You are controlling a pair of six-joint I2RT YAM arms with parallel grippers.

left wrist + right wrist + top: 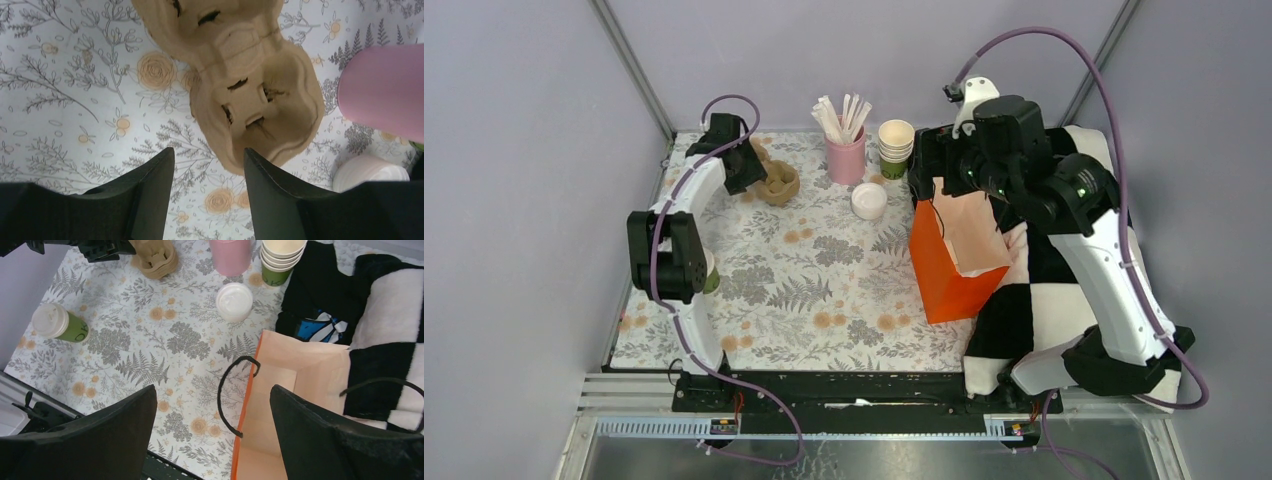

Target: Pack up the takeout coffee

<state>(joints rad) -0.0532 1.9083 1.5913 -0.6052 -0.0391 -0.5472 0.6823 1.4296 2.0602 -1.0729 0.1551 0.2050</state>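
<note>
The takeout coffee, a green cup capped with a white lid, stands at the table's left edge; in the top view only a sliver shows behind the left arm. My left gripper is at the far left, open and empty, its tips just short of a brown pulp cup carrier, also seen from above. My right gripper is open and empty, held above the left rim of an open orange paper bag that stands right of centre.
A loose white lid lies mid-back, also in the right wrist view. A pink cup of white sticks and a stack of green cups stand behind it. A black-and-white checked cloth covers the right side.
</note>
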